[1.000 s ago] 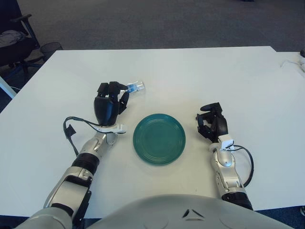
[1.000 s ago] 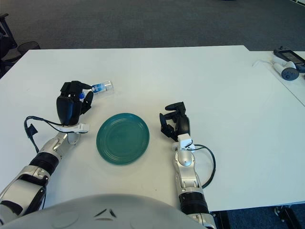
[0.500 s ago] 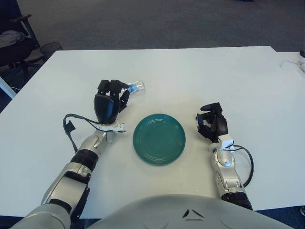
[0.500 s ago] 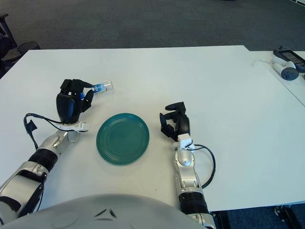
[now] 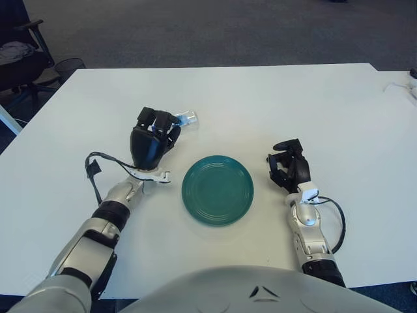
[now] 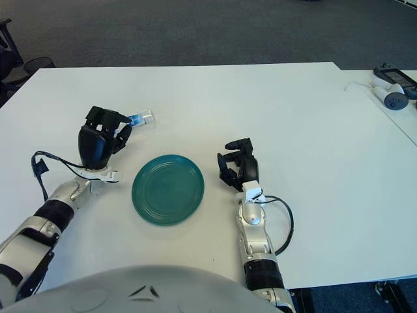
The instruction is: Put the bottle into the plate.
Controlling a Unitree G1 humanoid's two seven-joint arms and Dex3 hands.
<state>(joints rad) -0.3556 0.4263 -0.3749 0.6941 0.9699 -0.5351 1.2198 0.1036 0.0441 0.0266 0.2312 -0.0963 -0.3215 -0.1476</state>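
A small clear bottle [image 5: 187,117] with a blue label lies on its side on the white table [image 5: 260,98], behind and to the left of the round teal plate [image 5: 217,190]. My left hand [image 5: 158,125] is at the bottle's near end. Its fingers [image 6: 112,121] are curled beside the blue part, which still shows to their right, and I see no firm grip. The bottle's clear end sticks out to the right of the hand. My right hand [image 5: 285,167] shows to the right of the plate, its fingers curled and holding nothing.
A black cable [image 5: 98,171] loops from my left wrist across the table. Small devices [image 6: 391,88] lie on a second table at the far right. An office chair [image 5: 19,55] stands off the table's far left corner.
My left hand has moved forward and slightly right, so its fingers now cover the bottle's near end. The bottle, the plate and my right hand have stayed in place.
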